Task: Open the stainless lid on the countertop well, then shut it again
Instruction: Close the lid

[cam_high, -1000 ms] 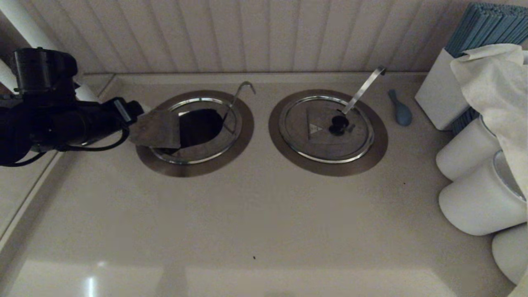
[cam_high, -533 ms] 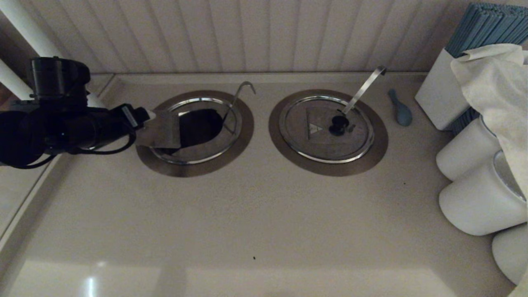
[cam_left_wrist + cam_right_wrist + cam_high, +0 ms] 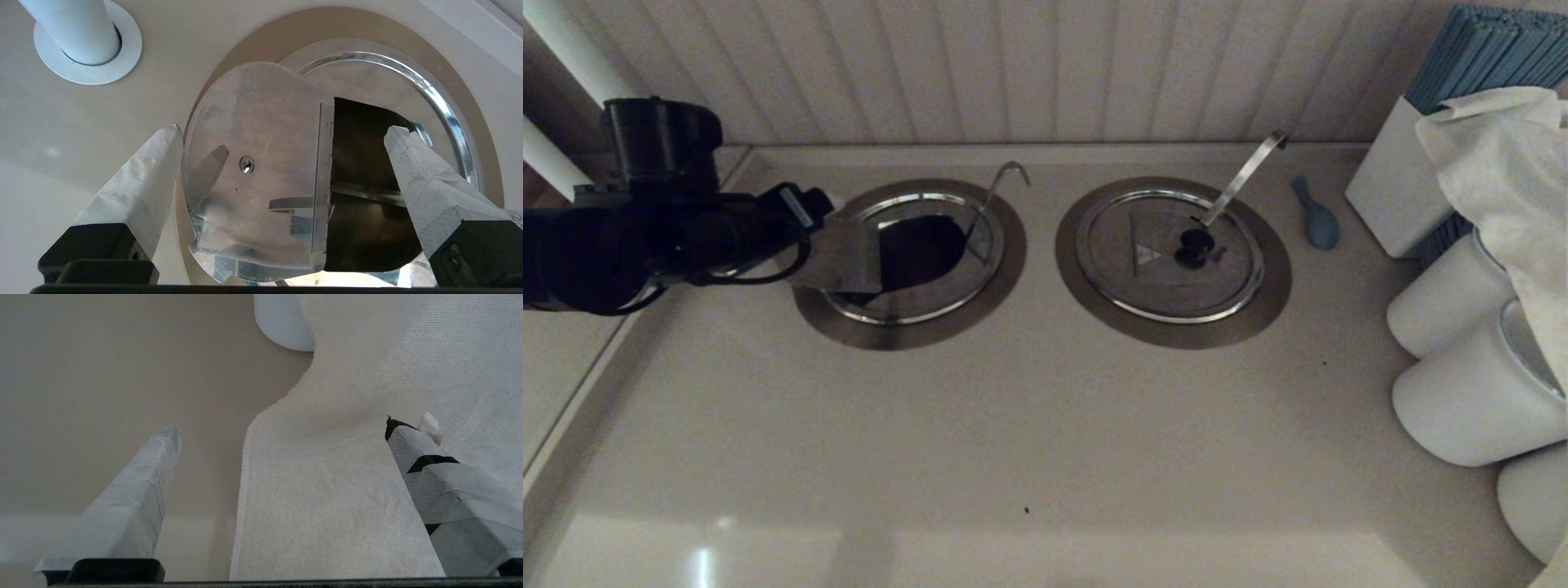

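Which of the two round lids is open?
The stainless lid on the left, beside the left pincer, is tipped up over its dark hole. The other lid lies flat and shut.

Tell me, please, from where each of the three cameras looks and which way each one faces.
Head view: from the robot's head, forward and down at the counter; the left gripper shows by the stainless lid, raised off the countertop well.
Left wrist view: behind the open fingers, facing the lid's underside and the dark well.
Right wrist view: behind the right gripper, open, facing a white cloth.
Head and left wrist views share lid and well.
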